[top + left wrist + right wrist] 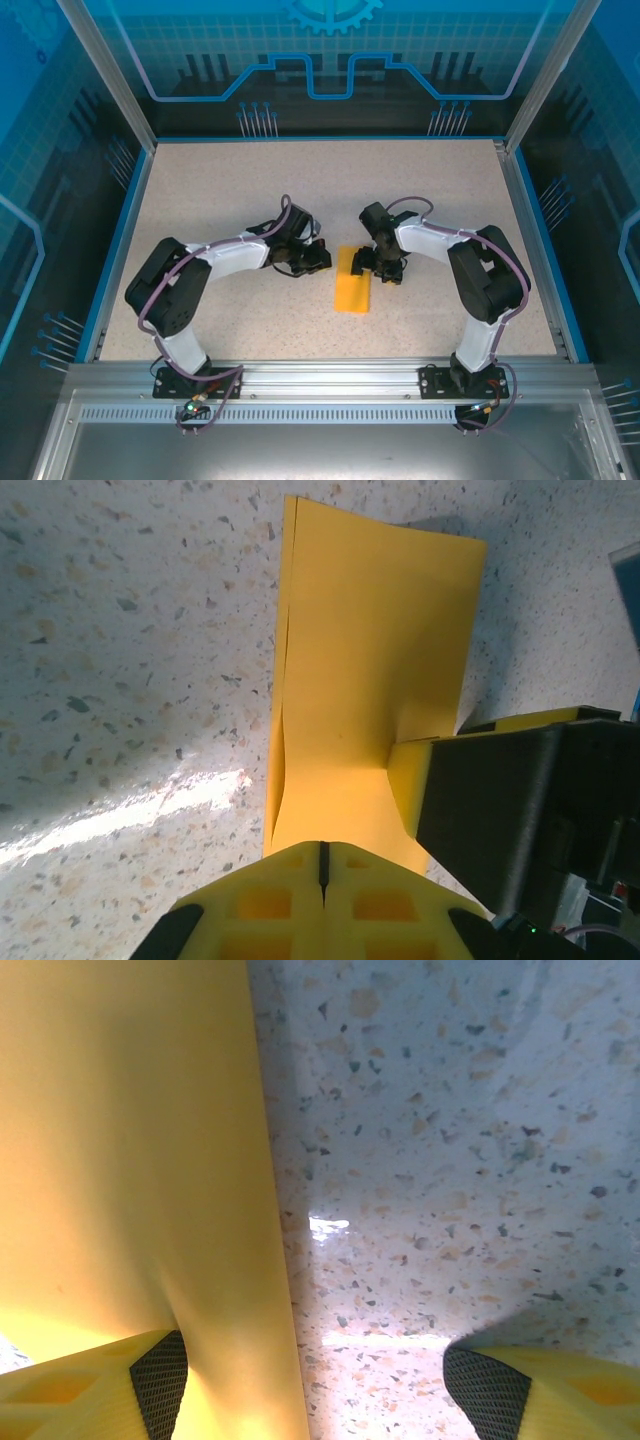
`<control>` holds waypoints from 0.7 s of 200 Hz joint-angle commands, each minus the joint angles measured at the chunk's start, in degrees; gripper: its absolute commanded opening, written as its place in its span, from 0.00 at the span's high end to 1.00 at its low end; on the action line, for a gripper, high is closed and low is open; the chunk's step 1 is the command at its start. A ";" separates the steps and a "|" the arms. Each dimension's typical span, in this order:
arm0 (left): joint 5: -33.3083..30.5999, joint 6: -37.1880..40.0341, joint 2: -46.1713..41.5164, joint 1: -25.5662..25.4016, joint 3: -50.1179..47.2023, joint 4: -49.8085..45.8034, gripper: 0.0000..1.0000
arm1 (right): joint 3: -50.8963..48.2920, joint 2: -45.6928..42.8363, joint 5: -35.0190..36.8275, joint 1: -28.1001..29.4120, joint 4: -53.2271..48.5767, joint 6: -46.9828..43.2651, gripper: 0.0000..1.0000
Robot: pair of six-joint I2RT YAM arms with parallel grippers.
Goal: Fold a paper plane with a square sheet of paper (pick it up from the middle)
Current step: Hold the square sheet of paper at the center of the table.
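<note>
The square sheet of paper (353,282) lies on the table folded into a narrow orange-yellow strip between the two grippers. In the left wrist view the paper (370,660) shows doubled layers, slightly parted along its left edge. My left gripper (322,865) is shut at the strip's far end, with nothing visible between its tips. My right gripper (315,1390) is open. One of its fingers (150,1385) rests on the paper (130,1160), and the other stands over bare table. In the top view the left gripper (318,260) and right gripper (373,263) flank the strip's far end. A paper plane is out of view.
The speckled tabletop (250,190) is bordered by a blue rim and aluminium posts (108,75). Both arm bases are bolted to the metal rail (320,378) at the near edge. The right gripper's dark body (520,810) reaches in from the right of the left wrist view.
</note>
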 commanded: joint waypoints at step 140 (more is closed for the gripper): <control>-7.77 -3.49 -3.55 -1.21 0.64 -3.46 0.99 | -7.12 5.37 -5.48 0.76 13.17 0.50 0.17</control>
